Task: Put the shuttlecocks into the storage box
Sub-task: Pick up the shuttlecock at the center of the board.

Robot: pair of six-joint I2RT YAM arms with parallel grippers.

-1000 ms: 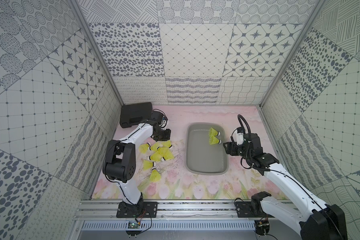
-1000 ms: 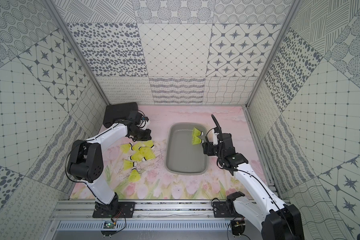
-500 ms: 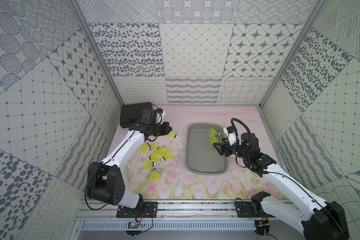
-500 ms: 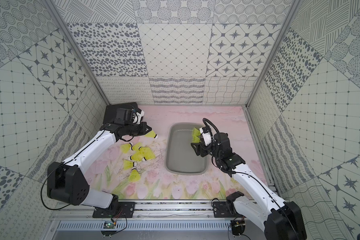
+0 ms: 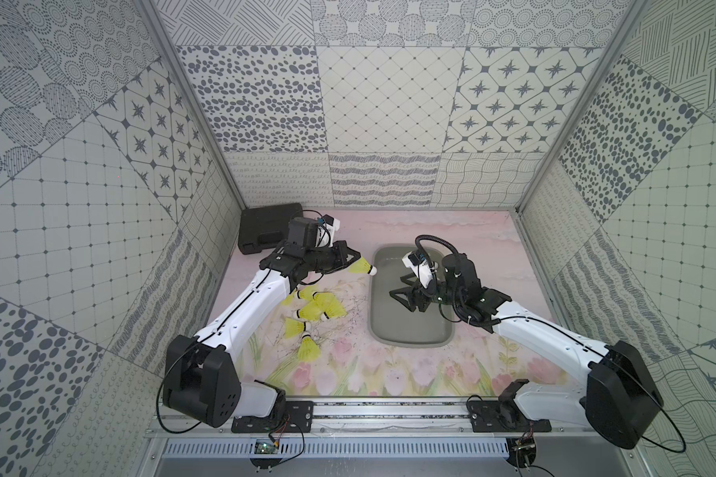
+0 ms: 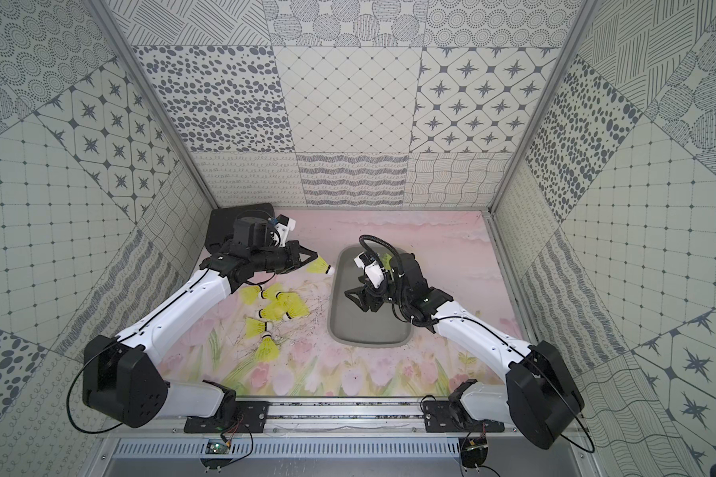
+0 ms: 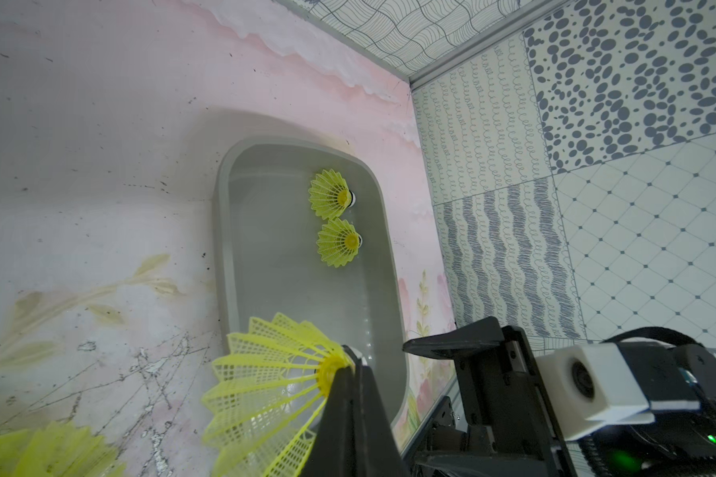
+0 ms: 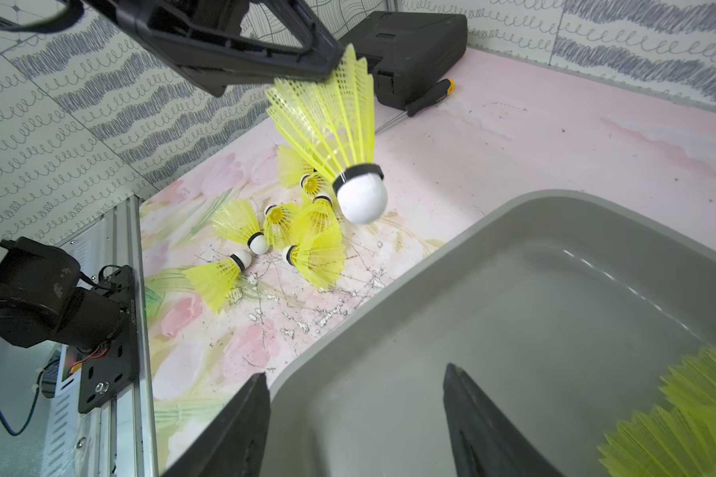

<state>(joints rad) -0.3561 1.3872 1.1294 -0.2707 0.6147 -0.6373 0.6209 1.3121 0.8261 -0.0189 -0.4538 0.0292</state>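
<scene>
1. What a cluttered floor! A black hard plastic case (image 5: 261, 225) sat in the far left corner of the pink floral mat (image 5: 348, 371). The right wrist view also caught a black-handled screwdriver (image 8: 426, 97) lying just beside it.
2. A pile of shuttlecocks (image 5: 315, 307), neon-yellow mesh cones with white rounded tips and black bands, lay on the mat. It sat between the left arm and the shallow grey plastic storage box (image 5: 410, 340), near the box's left wall but apart from it.
3. Inside the storage box, two shuttlecocks (image 7: 331, 200) lay side by side toward the far end. In both top views the right wrist mostly hid them.
4. And here was the obstacle: the right gripper (image 5: 402, 299) hung over the box's left half, its jaws spread wide with nothing between them.
5. The left gripper (image 5: 355, 261) was pinched tight on the skirt rim of one more shuttlecock (image 5: 362, 267). It was held in the air, its white tip at the box's left rim near the far corner.
6. The left arm stretched long from its front-left base, with the wrist turned right and the gripper lying about level.
7. The right arm reached in from the front-right base across the box's right wall. Its wrist was folded, and its fingers pointed left toward the carried shuttlecock without touching it.
</scene>
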